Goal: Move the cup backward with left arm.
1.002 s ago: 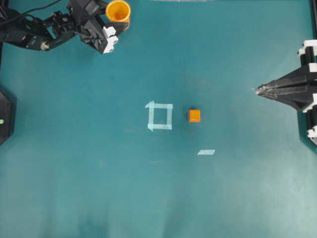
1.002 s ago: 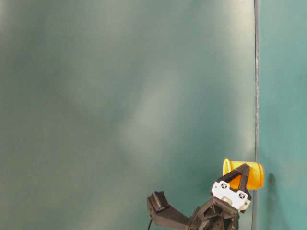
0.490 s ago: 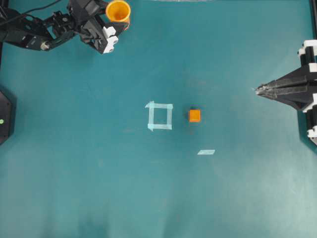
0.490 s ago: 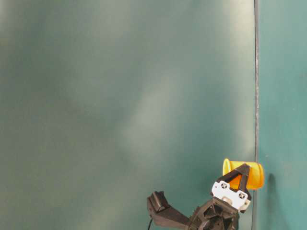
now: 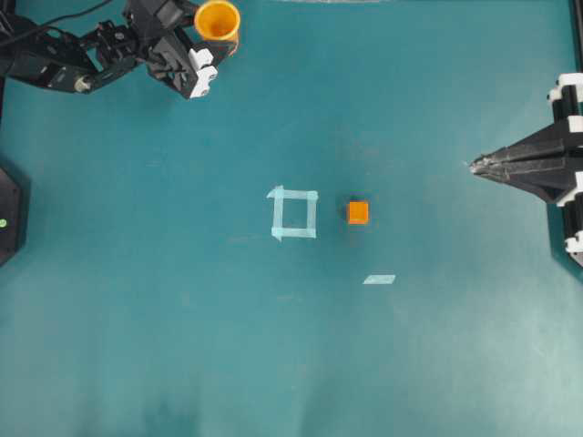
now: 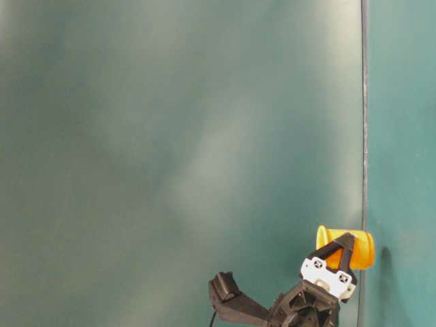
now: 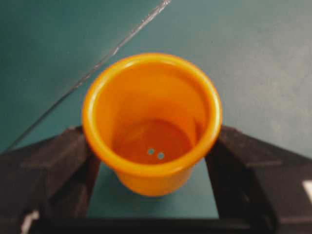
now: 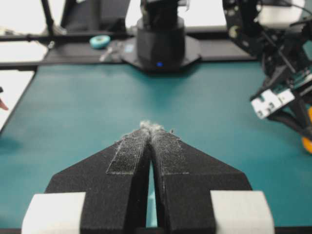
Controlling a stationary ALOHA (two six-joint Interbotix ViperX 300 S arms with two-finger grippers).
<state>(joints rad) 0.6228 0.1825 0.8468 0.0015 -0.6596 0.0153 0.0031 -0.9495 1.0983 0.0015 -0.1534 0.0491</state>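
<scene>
The cup (image 5: pixel 217 20) sits right between the left gripper (image 5: pixel 212 43)'s prongs — pinched on both sides, mouth up — at the far back-left edge of the desk (image 5: pixel 291 346), so basically nowhere further back to go.

Teal matte bench (image 5: pixel 182 346) under soft, diffuse light, marked with a pale tape square (image 5: pixel 294 213) and a tape strip (image 5: pixel 379 279); bright white surroundings beyond far edge.
</scene>
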